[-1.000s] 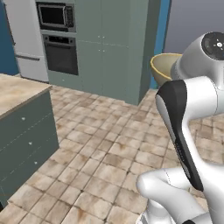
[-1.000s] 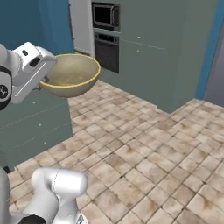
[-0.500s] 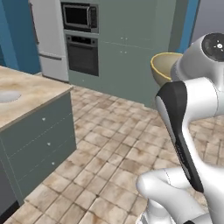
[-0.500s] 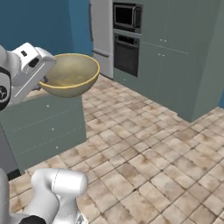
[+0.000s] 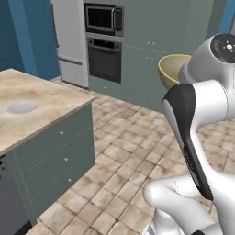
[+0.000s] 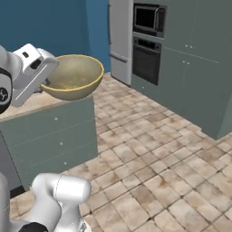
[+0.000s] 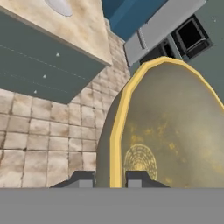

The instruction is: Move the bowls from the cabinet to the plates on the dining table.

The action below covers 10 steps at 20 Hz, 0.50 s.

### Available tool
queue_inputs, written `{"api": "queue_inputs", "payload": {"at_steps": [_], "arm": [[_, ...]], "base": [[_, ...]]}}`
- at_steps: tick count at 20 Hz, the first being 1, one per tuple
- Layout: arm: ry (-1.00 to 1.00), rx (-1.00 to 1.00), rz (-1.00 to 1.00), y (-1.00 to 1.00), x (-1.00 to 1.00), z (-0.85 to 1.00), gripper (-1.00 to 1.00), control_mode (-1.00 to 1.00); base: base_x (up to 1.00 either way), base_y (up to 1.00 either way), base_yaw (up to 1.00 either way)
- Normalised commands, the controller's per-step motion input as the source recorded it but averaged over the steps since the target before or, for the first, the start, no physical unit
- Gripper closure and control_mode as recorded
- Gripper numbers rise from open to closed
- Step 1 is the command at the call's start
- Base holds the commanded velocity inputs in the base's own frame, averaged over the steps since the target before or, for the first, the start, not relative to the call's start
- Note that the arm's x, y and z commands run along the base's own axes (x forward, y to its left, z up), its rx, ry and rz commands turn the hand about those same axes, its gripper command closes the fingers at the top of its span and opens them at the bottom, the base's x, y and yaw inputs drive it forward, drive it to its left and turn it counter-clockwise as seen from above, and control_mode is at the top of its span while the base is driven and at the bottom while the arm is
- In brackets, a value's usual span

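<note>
Carrying step: gripper [image 7: 109,178] clamped on the olive bowl's [image 6: 72,77] rim beside the dining table [image 5: 41,108]; next, find a plate

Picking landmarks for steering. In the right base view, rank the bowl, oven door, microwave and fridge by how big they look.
1. Fridge, though cut off at the top.
2. Yellowish bowl, but it is held close to the camera, so its looks may mislead.
3. Oven door.
4. Microwave, close to the oven door.
</note>
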Motion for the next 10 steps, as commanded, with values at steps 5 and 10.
{"api": "queue_inputs", "payload": {"at_steps": [5,10], "arm": [[0.00,0.00,0.00,0.00,0.00,0.00,1.00,1.00],[0.00,0.00,0.00,0.00,0.00,0.00,1.00,1.00]], "base": [[0.47,0.10,0.26],[0.49,0.02,0.29]]}}
